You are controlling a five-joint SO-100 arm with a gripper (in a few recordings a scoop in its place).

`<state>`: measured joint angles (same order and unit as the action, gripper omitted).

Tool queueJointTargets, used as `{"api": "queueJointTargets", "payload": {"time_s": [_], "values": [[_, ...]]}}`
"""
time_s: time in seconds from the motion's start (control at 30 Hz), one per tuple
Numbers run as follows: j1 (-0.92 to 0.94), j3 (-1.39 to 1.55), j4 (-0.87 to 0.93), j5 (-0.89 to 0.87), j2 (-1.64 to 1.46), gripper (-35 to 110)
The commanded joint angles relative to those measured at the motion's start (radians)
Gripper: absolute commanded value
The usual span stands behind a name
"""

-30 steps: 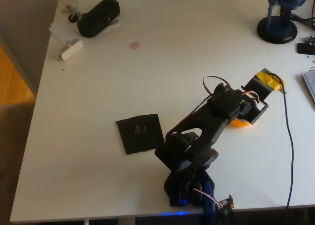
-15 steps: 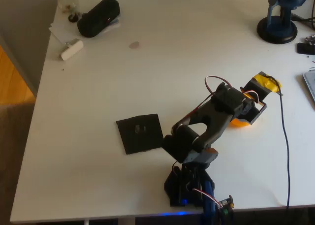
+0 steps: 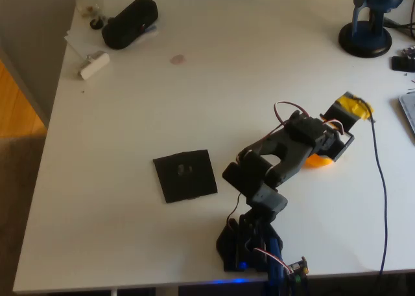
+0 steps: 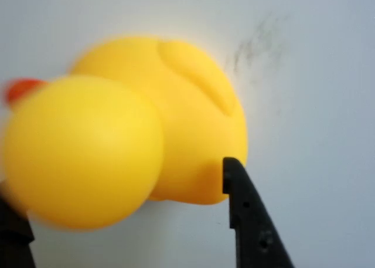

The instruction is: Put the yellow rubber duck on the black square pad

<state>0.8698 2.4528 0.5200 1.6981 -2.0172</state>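
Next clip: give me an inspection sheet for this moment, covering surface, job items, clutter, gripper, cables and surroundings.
Surface: white table, small brownish stain.
Job's things: yellow rubber duck on the table, mostly hidden under the arm from overhead; black square pad bare.
Clutter: black oblong case, small white block, papers at the far left corner.
Gripper: gripper low over the duck, fingers either side of it, open, no squeeze visible.
Cables: dark cable running across the table's right side.
Surroundings: blue stand at the far right; wooden floor on the left.
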Motion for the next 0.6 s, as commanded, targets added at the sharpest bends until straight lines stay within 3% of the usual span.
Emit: {"api": "queueJointTargets", "payload": {"time_s": [0.0,0.57], "values": [[-0.002,-0.015,-0.011,0.017,0.000,39],[-0.009,-0.118,-0.009,0.008,0.002,39]]}}
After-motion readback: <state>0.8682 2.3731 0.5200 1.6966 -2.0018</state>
